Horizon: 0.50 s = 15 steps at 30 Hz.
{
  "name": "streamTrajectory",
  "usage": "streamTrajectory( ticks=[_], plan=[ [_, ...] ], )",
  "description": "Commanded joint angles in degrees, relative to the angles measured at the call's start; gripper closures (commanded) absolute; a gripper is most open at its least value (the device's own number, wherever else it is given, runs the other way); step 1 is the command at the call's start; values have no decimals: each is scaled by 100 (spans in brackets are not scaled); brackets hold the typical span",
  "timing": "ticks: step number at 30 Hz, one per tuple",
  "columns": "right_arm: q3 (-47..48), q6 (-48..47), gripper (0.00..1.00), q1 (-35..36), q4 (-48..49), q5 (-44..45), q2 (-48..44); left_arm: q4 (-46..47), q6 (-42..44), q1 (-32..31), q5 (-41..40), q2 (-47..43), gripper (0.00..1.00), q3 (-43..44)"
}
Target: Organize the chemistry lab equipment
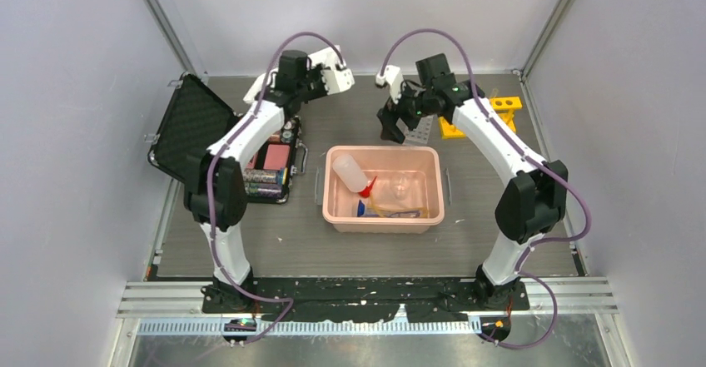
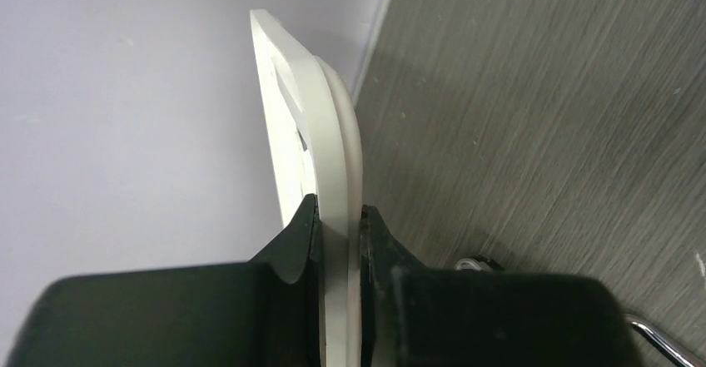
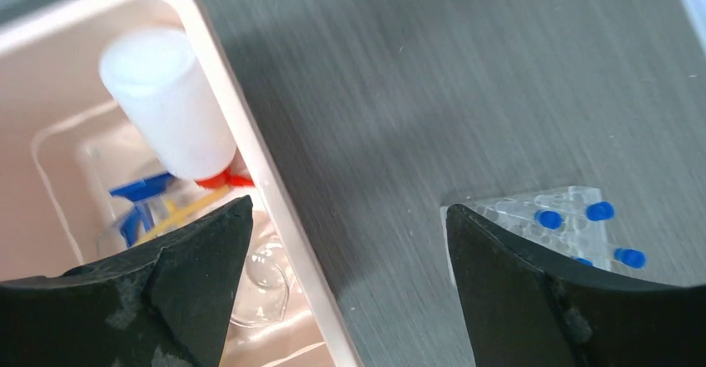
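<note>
Left end effector [image 2: 337,217] is pinching the white lid [image 2: 308,109] by its edge, one finger on each side, and it holds the lid up above the far part of the tabletop [image 1: 291,234], close to the back wall. The lid stands on its edge in this grasp and does not touch the tabletop.

Right end effector [image 3: 348,209] has its fingers spread wide, with nothing between them. It hangs above the bare tabletop, between the far right corner of the pink tub [image 1: 383,149] and the clear tube tray [image 3: 516,213]. The tray lies flat on the tabletop just beside the right finger, and several small blue-capped test tubes [image 3: 549,219] sit in it. The yellow tube rack [image 1: 506,103] stands farther to the right, near the far right corner, and the right arm partly covers it.

The pink tub is in the middle of the tabletop and it is open. Inside it, the white squeeze bottle [image 3: 166,105] lies on its side with the red cap pointing into the tub. Below the bottle are a clear cylinder with a blue base and the yellow tubing [image 3: 187,209]. A clear rounded piece near the tub wall is probably the funnel [image 3: 266,284], but the view there is blurred.

An open black case [image 1: 187,121] lies at the left side, under the left arm.
</note>
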Motion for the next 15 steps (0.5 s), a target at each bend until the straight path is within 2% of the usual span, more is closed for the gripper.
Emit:
streamTrajectory(
  ticks=[1,5,9,12,15],
  plan=[
    [636,903,8,-248,337,-580,-570,-567,-962,63,696,-992,100,907],
    [891,1293,5,-510,524,-699,-881,-1382,-2244,63,1445,-1532,100,1513],
    [1013,1915,2,-939,741,-1046,-1201,-1495,-4146,59,2392,-2103,100,1630],
    [912,2470,1,-1164,1101,-1312,-1515,-1027,-6036,101,3232,-2520,100,1460],
    [871,2655,1,-1427,1155,-1344,-1885,-105,-8201,116,3983,-2804,100,1064]
  ],
)
